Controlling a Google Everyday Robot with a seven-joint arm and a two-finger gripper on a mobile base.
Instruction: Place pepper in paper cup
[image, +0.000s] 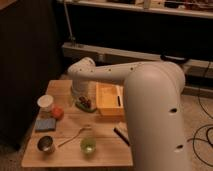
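the fingers were spread, not pinching anything that could be made out. the gripper (83, 98) hung low over the middle of the tabletop (107, 150), tucked under the bend of the white arm (115, 75), which reached in from the right and filled much of the view.

right beneath the gripper lay the pepper (80, 104), a small green shape on the wood, with a dark reddish-brown lump (89, 104) close against its far side. whether the fingers touched the pepper could not be told. just to the right of this pair sat a shallow yellow tray (108, 100).

the paper cup (46, 102) stood upright near the left edge of the tabletop, apart from the pepper and with nothing visible above its rim. an orange-red ball (58, 112) rested just beside the cup, at its lower right. in front of them lay a blue sponge (45, 124).

along the near edge stood a shiny metal cup (46, 144) at the left and a translucent green cup (88, 145) further right, with a thin utensil (75, 136) lying between them. a dark flat object (121, 134) lay near the arm.
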